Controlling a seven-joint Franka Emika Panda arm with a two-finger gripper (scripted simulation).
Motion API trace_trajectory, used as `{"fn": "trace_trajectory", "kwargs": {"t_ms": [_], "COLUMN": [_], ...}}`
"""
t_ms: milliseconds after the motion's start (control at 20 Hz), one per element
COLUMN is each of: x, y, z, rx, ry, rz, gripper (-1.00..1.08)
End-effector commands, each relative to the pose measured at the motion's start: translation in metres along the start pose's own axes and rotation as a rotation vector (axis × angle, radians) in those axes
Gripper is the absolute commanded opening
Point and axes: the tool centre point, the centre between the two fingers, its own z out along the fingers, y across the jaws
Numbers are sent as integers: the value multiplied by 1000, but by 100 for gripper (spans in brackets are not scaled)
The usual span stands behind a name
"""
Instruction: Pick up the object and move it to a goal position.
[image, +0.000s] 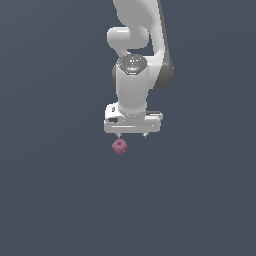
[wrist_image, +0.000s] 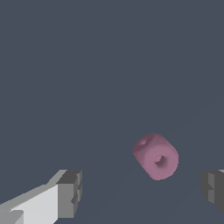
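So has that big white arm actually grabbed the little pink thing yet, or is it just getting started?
Just getting started. Done: the claw is near the pink ball, which shows between its fingers in the wrist view. In hand: nothing; the claw is open and the fingers are clear of the ball. Left: closing on it, lifting it and carrying it to the goal, which no picture shows.

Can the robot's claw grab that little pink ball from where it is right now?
Probably yes. The gripper is open, and in the wrist view the pink ball lies between its two fingers with nothing around it. It sits nearer one finger, so a small shift may help.
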Motion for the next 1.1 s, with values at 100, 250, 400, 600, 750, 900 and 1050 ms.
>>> {"fn": "trace_trajectory", "kwargs": {"t_ms": [100, 250, 400, 600, 750, 900, 1050], "x": [-1, -4, -7, -7, -7, -7, -8], "y": [2, 12, 22, 22, 22, 23, 25], "z": [0, -1, -1, -1, -1, 1, 4], "rx": [1, 4, 8, 8, 9, 8, 6], "ry": [-2, -11, -20, -20, -20, -20, -20], "rz": [4, 24, 43, 44, 43, 31, 6], "gripper": [100, 100, 100, 100, 100, 100, 100]}}
